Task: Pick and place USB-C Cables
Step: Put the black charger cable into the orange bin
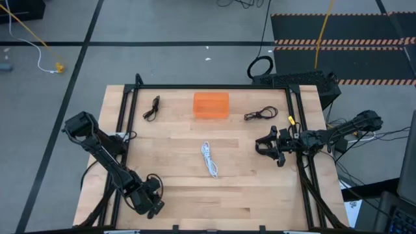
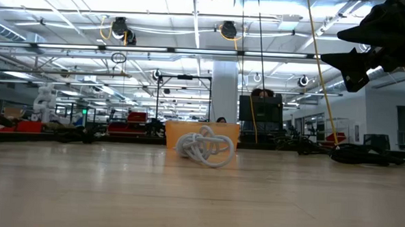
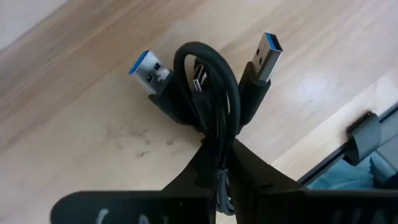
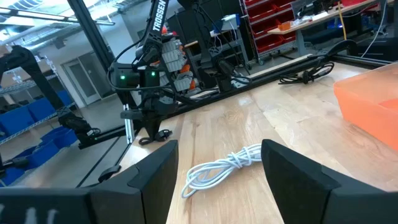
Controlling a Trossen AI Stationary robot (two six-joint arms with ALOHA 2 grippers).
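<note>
My left gripper (image 1: 149, 200) is at the table's near-left corner, shut on a black USB-C cable bundle (image 3: 208, 87) with blue-tipped plugs. A white cable coil (image 1: 209, 159) lies flat at mid-table, also visible in the low view (image 2: 204, 148) and the right wrist view (image 4: 221, 168). Two more black cables lie at the far side: one (image 1: 152, 108) left of the orange bin (image 1: 211, 105), the other (image 1: 260, 115) to its right. My right gripper (image 1: 270, 146) hangs open above the table's right side, right of the white coil and touching nothing. My left gripper (image 3: 219, 155) pinches the black bundle between its two fingers at the gathered strands (image 3: 217, 134), just below the loop. The loop and its plugs (image 3: 264, 53) stick out past the fingertips over the wood. I cannot tell whether they touch the table.
A black metal frame (image 1: 130, 91) borders the table's left, far and right edges. The orange bin (image 4: 373, 106) sits at the far middle. Bare wood lies between the white coil and the near edge. Floor cables and a striped mat lie beyond the far edge.
</note>
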